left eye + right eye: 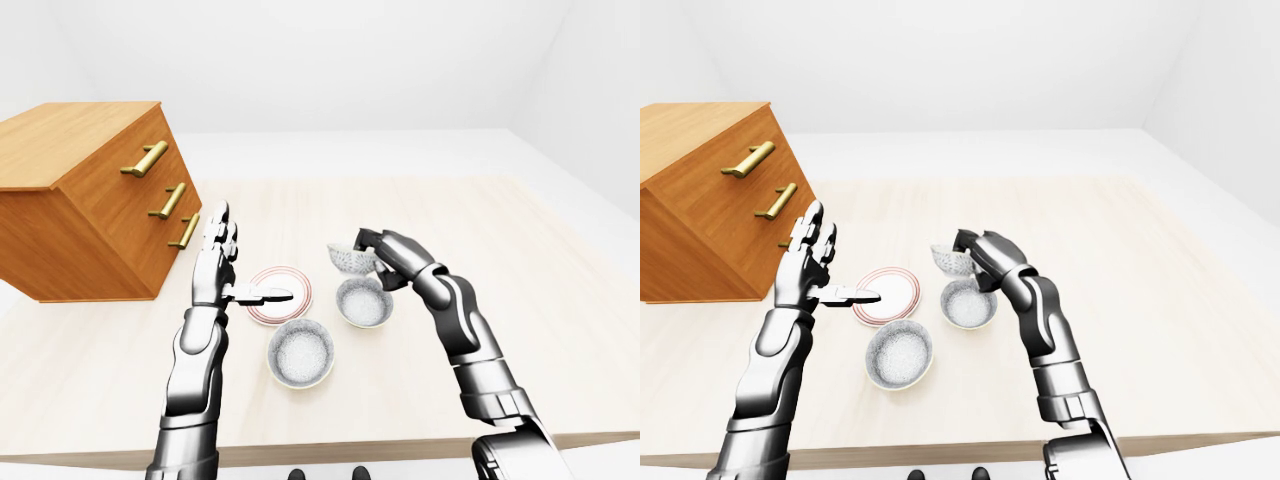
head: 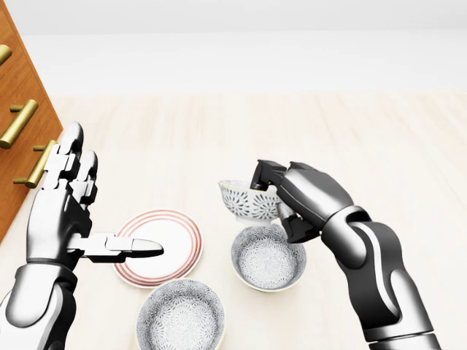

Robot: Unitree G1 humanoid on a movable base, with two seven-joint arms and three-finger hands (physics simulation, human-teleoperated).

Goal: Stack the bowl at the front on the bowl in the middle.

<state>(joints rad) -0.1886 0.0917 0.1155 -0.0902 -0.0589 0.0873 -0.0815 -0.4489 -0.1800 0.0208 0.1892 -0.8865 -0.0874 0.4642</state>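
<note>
My right hand (image 2: pixel 271 197) is shut on the rim of a small patterned bowl (image 2: pixel 242 200), held tilted in the air. That bowl hangs just above the upper left rim of a second patterned bowl (image 2: pixel 268 257) resting on the table. A third bowl (image 2: pixel 180 315) sits lower left in the head view, near the table's near edge. My left hand (image 2: pixel 102 204) stands open, fingers upright and thumb out over a white plate with red rings (image 2: pixel 164 251). It holds nothing.
A wooden dresser with brass handles (image 1: pixel 80 200) stands on the table's left side, close to my left hand. The pale wooden table (image 1: pixel 520 270) stretches to the right and toward the top of the eye views.
</note>
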